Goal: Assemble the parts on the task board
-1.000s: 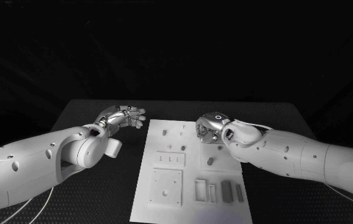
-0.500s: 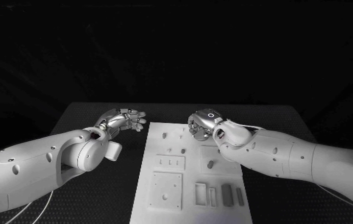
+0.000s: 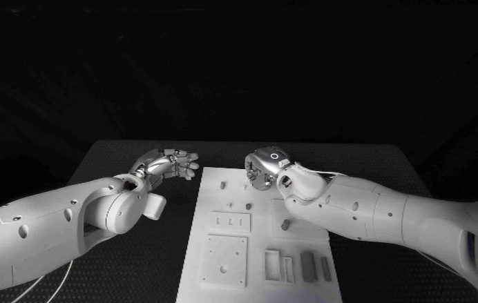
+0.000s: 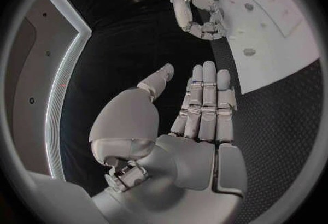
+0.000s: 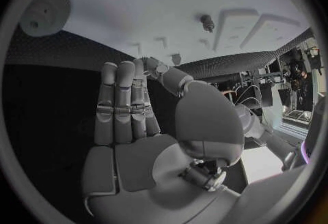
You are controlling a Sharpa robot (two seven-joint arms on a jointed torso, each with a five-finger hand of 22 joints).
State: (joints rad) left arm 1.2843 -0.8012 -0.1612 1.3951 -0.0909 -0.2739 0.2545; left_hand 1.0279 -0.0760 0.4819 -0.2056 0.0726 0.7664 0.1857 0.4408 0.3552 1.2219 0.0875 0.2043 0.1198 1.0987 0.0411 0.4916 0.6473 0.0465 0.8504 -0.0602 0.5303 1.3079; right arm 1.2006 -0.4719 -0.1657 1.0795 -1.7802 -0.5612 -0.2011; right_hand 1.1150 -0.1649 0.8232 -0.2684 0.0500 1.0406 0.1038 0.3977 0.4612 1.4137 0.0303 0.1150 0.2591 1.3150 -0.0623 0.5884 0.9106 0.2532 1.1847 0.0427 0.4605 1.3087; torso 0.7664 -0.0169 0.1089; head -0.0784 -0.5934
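The white task board (image 3: 261,237) lies lengthwise in the middle of the table. Small pegs (image 3: 223,184) stand at its far end, another part (image 3: 286,225) sits mid-board, and dark blocks (image 3: 307,265) stand near the front right. My right hand (image 3: 264,168) hovers over the far end of the board (image 5: 171,0), fingers curled toward the thumb. Its thumb tip lies close to a fingertip (image 5: 145,65), beside a small peg (image 5: 176,59). Whether anything is pinched there is unclear. My left hand (image 3: 169,161) hangs off the board's far left corner, palm (image 4: 198,158) bare and fingers apart.
A slotted plate (image 3: 230,220) and a square plate (image 3: 225,256) sit on the board's left half. Black textured table (image 3: 130,275) surrounds the board on both sides. The right hand (image 4: 194,11) also appears in the left wrist view, over the board (image 4: 273,33).
My right hand has moved toward the far left part of the board. The left hand has kept still, staying off the board.
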